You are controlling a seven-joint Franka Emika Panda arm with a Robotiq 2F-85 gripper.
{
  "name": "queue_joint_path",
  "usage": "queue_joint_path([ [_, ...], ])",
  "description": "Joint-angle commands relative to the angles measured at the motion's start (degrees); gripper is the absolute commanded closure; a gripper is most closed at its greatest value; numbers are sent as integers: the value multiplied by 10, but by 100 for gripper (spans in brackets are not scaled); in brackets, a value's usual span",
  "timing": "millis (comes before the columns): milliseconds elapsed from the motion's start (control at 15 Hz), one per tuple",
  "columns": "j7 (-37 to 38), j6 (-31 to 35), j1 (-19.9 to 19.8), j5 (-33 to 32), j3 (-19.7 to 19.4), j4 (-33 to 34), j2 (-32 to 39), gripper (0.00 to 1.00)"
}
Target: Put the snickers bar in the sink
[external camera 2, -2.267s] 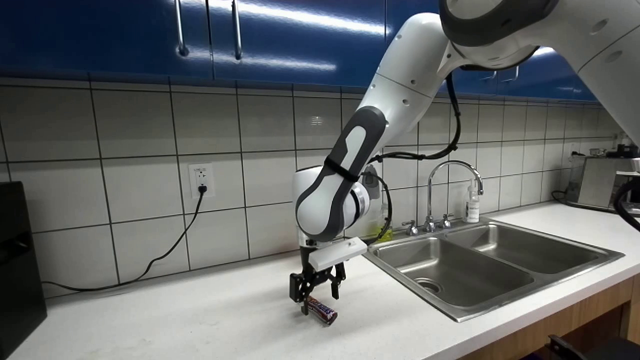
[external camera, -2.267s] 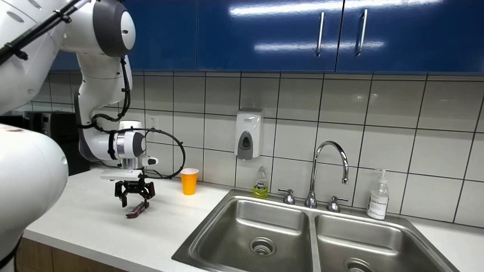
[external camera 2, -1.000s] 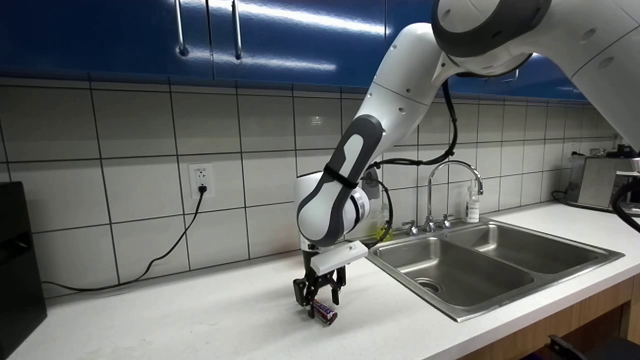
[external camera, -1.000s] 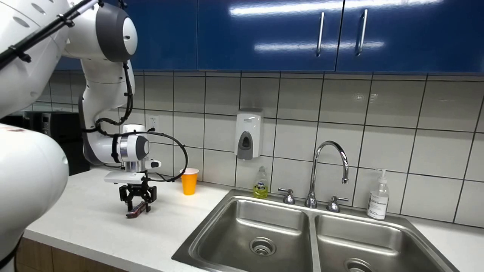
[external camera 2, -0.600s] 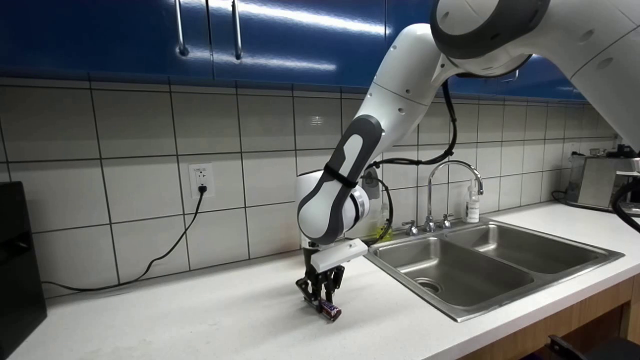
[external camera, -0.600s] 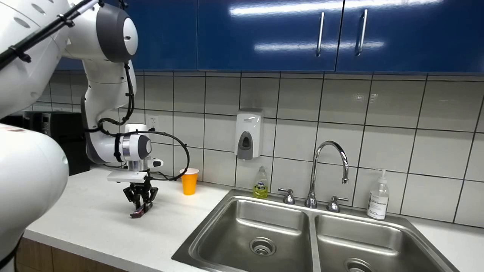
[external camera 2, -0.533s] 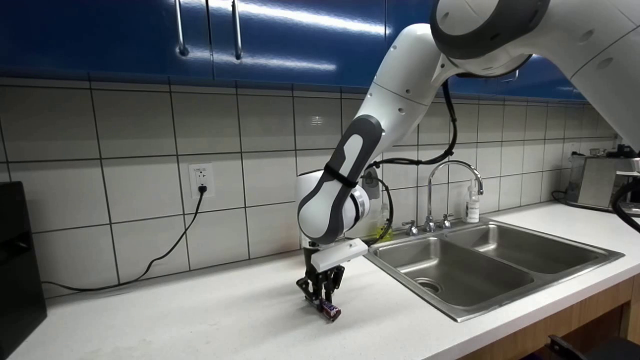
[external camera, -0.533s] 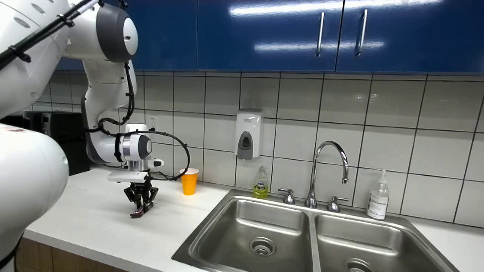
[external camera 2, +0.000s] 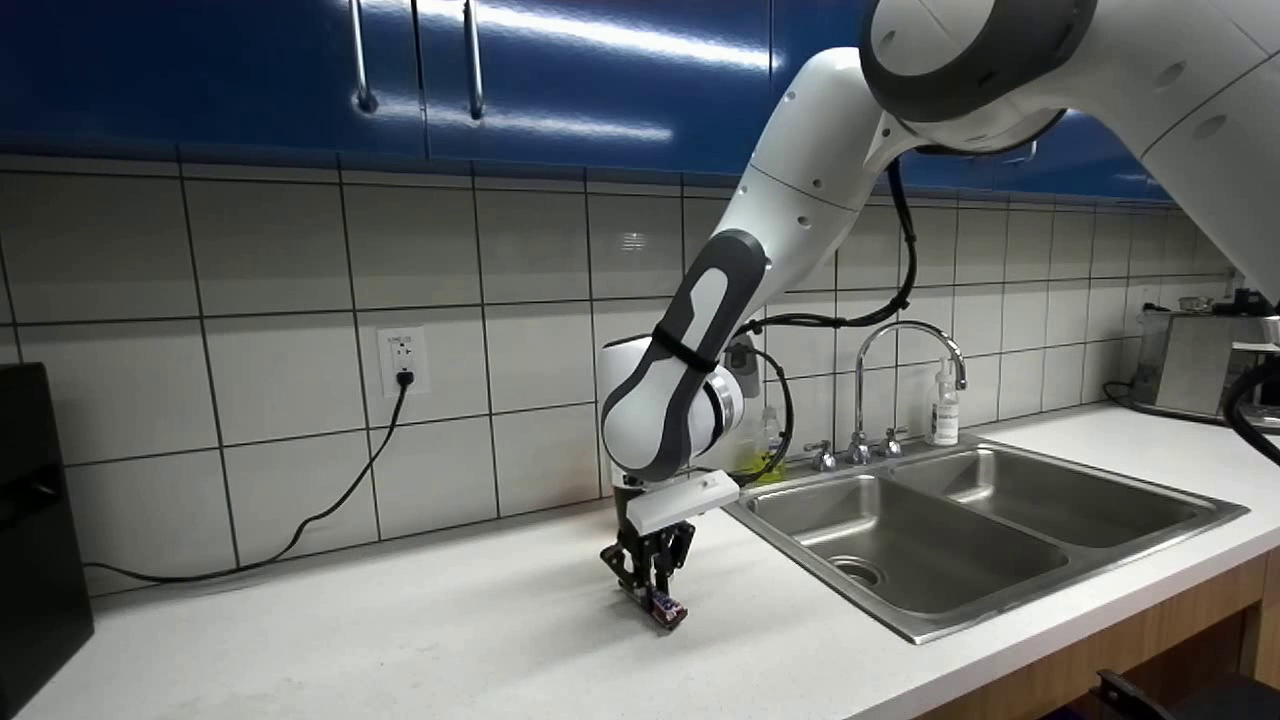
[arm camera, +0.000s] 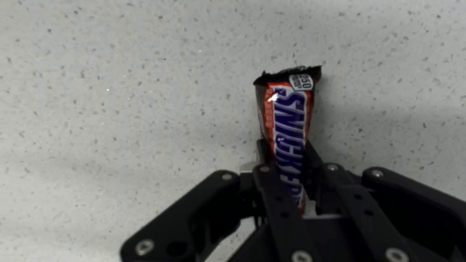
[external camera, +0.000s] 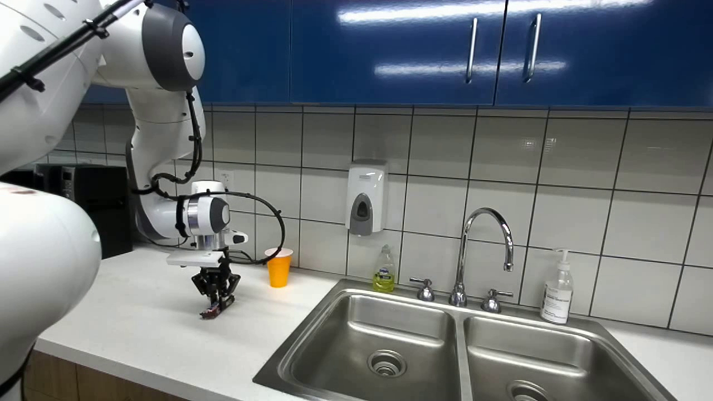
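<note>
Snickers bar [arm camera: 289,120] shows just right of the middle in my wrist view, pointing up the frame, with big blue letters and bits of red. My black gripper [arm camera: 285,150] is at the bottom, and its two fingers [arm camera: 313,157] pinch the bar, one on each side. Part of the bar's low end is hidden behind the gripper.

In an exterior view, I see the gripper at the lower left, just over the white counter [external camera: 167,340]. One end of the bar pokes out past the fingers; I can't tell if it touches the counter. An orange cup [external camera: 279,270] stands near it, to the right. The big metal sink [external camera: 462,351] fills much of the lower right, well apart from the bar.

In an exterior view, my white arm [external camera 2: 810,172] runs from the upper right down to the gripper, low in the middle. The sink is at the right, its shiny tap [external camera 2: 860,400] behind.
</note>
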Motion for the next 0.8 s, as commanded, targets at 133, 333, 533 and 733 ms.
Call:
queue_joint_path([
  [133,35,-30,9,8,-12,20,-29,94],
  [333,52,-40,11,3,-15,18,-46,94],
  [533,68,-50,8,3,-18,13,-56,94],
  [733,88,-54,1,6,-26,14,-62,94],
])
